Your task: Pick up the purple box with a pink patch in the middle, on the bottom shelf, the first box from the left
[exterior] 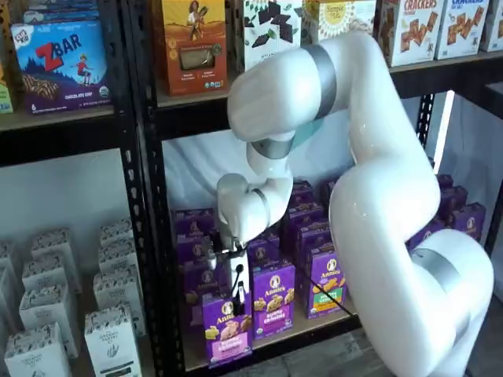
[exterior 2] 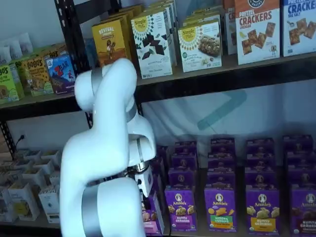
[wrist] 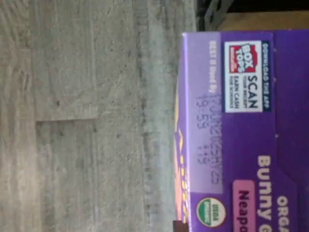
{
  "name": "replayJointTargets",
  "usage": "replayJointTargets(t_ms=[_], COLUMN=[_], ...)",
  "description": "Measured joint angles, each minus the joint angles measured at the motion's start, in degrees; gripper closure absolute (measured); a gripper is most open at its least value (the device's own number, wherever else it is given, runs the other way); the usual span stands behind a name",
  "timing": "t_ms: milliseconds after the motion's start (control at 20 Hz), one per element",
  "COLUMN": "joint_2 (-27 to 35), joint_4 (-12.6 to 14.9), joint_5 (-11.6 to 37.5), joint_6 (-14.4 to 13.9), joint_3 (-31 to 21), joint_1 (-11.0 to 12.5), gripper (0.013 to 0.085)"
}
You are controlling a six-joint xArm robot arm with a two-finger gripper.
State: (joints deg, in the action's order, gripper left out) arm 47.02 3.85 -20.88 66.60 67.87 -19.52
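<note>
The claw (exterior: 238, 292) is clenched on the purple box (exterior: 228, 328), its black fingers coming down onto the carton's top. In a shelf view the box sits at about 7 o'clock of the row, forward of its neighbours at the front rail of the bottom shelf (exterior: 306, 330); whether it is lifted clear of the board cannot be told. The wrist view shows the box top (wrist: 241, 130) with grey floor beyond. The grip takes only the top, so the carton could swing or slip if moved fast. Its base might also catch the rail, or its side nudge the next box (exterior: 273, 298) at 3 o'clock and topple it.
</note>
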Motion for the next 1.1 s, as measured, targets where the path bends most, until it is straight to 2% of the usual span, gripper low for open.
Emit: replayJointTargets(t_ms=[350, 650, 900, 1100], joint_2=[-7.71, -14.47, -20.16, -24.58], joint_4=[1.61, 2.69, -0.94, -2.01], joint_5=[1.73, 1.37, 0.26, -0.73], joint_6=[-1.00, -1.07, 3.34, 5.45], joint_3=[-8.97, -14.97, -19.00, -21.99], joint_1=[0.52, 1.46, 2.47, 3.62], gripper=[0.0650, 0.0650, 0.0650, 0.0650])
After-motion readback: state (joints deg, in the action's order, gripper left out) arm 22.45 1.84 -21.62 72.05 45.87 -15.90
